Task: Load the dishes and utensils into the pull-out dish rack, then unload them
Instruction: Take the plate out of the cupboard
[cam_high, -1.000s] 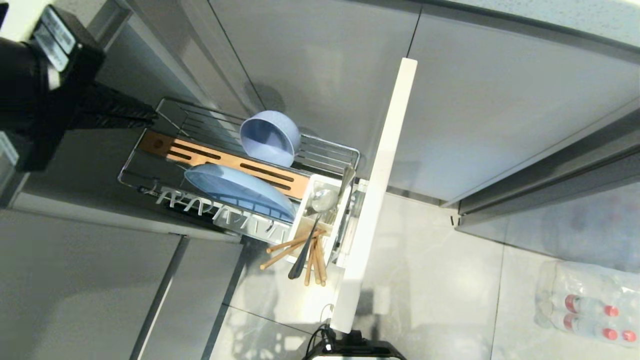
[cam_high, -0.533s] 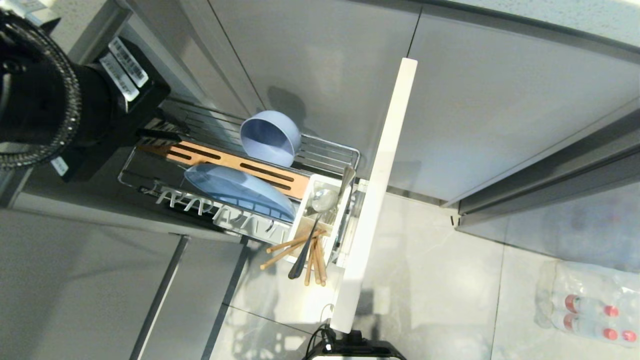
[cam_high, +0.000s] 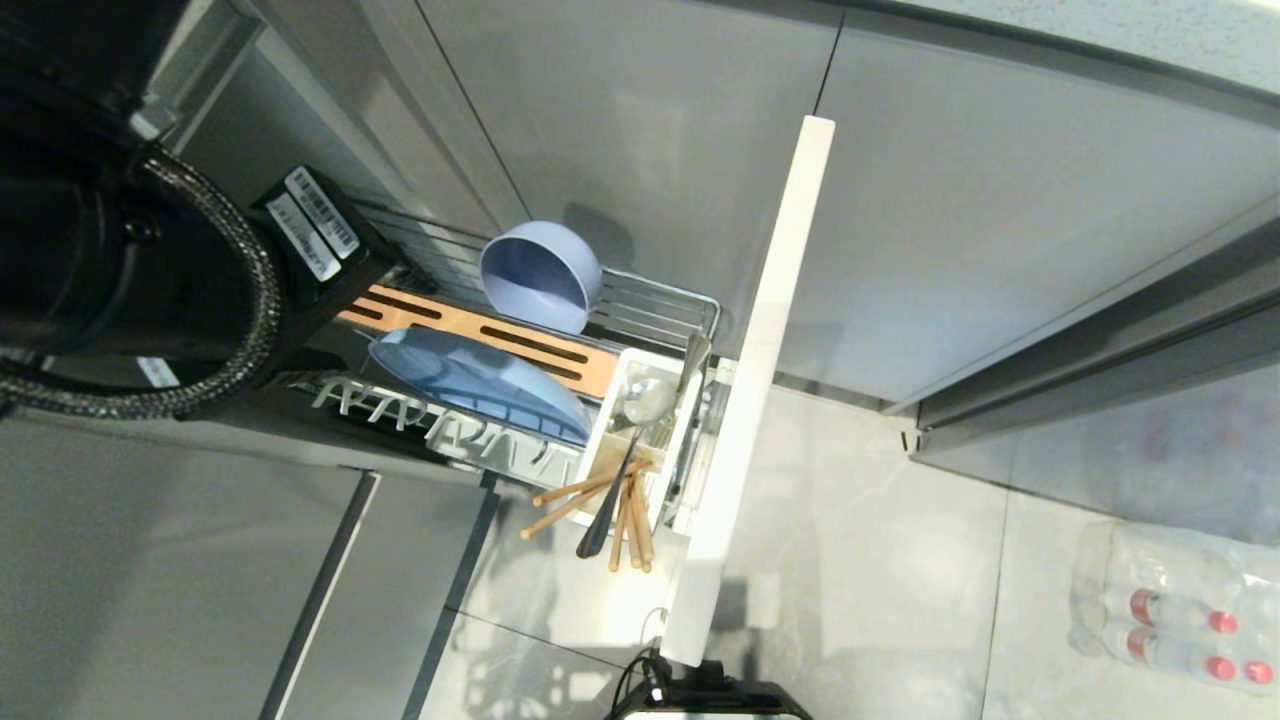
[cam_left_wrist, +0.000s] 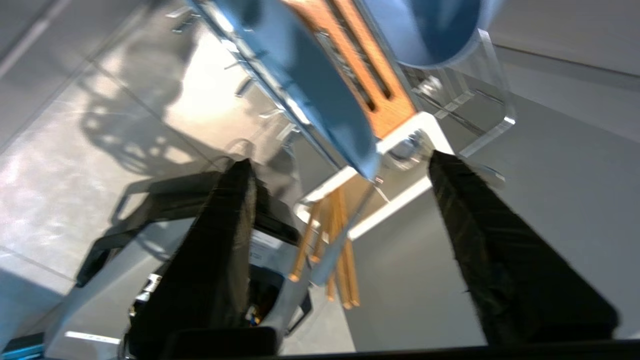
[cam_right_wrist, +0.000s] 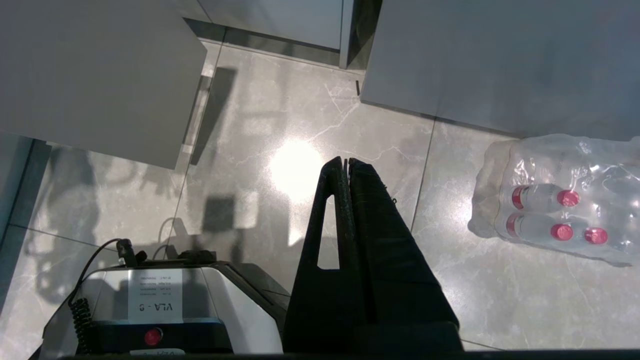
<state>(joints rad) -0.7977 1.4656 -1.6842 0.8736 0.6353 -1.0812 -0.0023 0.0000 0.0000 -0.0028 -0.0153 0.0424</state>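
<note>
L gripper (cam_left_wrist: 340, 165) jaws wide, empty, lined up facing plate (cam_high: 480, 380) edge-on in rack (cam_high: 660, 295) slots, prob. for unloading. Bowl (cam_high: 540, 275) just beyond; chopsticks (cam_high: 590, 505) + spoon (cam_high: 625, 460) in caddy further ahead. R gripper (cam_right_wrist: 347, 162) closed, parked over floor.

The left arm (cam_high: 150, 290) reaches in from the left, and the left gripper (cam_left_wrist: 340, 165) has its fingers (cam_left_wrist: 220, 240) spread wide with nothing between them. The right gripper (cam_right_wrist: 346, 161) points nearly sideways, fingers (cam_right_wrist: 370, 220) pressed together, empty.
</note>
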